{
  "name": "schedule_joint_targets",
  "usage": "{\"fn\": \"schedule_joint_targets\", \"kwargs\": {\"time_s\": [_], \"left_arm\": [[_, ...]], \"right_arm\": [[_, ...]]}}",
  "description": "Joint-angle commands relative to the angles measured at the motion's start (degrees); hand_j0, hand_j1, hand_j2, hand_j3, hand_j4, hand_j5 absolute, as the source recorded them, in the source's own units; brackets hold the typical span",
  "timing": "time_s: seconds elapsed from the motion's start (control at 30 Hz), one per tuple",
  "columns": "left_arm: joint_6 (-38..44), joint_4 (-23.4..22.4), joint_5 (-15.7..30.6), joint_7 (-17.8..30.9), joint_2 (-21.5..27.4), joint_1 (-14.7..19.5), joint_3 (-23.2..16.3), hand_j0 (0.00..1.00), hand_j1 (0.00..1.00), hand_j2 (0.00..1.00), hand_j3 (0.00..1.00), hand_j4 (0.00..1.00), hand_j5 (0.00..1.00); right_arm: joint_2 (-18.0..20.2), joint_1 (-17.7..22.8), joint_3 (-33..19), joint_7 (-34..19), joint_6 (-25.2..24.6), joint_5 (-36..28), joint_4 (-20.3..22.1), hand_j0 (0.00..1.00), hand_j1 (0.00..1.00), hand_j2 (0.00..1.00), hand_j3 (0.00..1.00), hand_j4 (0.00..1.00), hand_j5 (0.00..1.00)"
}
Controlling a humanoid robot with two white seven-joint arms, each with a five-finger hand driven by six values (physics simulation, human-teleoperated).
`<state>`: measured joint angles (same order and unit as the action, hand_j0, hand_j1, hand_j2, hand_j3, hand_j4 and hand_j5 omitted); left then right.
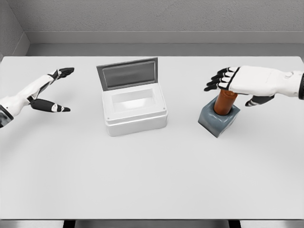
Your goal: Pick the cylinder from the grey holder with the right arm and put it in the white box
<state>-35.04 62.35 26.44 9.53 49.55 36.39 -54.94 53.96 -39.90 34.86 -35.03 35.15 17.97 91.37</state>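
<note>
Head view. One grey holder [217, 121] stands on the right half of the white table [152, 180], carrying one brown cylinder [224, 101] upright in its socket. One white box [135, 109] sits near the table's middle, well apart from the holder, its grey lid [128, 73] raised at the back and its interior bare. The right hand [247, 81] hovers over the cylinder's top, fingers extended, grasping nothing. The left hand [47, 92] rests at the left edge, fingers spread, holding nothing. A grey wall [156, 19] runs behind the table.
</note>
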Motion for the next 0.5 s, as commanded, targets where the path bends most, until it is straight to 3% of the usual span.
{"fn": "schedule_joint_targets", "kwargs": {"time_s": [0.0, 0.1, 0.47], "left_arm": [[0.04, -0.22, 0.36, 0.49, 0.20, 0.00, 0.10, 1.00, 1.00, 1.00, 1.00, 1.00, 1.00], [0.04, -1.27, 0.36, 2.60, -0.59, 0.09, -0.34, 1.00, 1.00, 1.00, 1.00, 1.00, 1.00], [0.04, -1.36, 0.36, 2.68, -0.50, 0.09, -0.43, 1.00, 1.00, 1.00, 1.00, 1.00, 1.00]], "right_arm": [[-0.79, 0.00, 0.82, 0.03, -0.15, 0.31, -1.37, 1.00, 1.00, 1.00, 1.00, 1.00, 1.00], [-1.58, 0.00, 1.44, 0.03, -0.15, 1.54, -1.72, 1.00, 1.00, 1.00, 1.00, 1.00, 1.00], [-2.28, -0.44, 2.31, 0.03, -0.15, 1.63, -3.39, 1.00, 1.00, 1.00, 1.00, 1.00, 1.00]]}}
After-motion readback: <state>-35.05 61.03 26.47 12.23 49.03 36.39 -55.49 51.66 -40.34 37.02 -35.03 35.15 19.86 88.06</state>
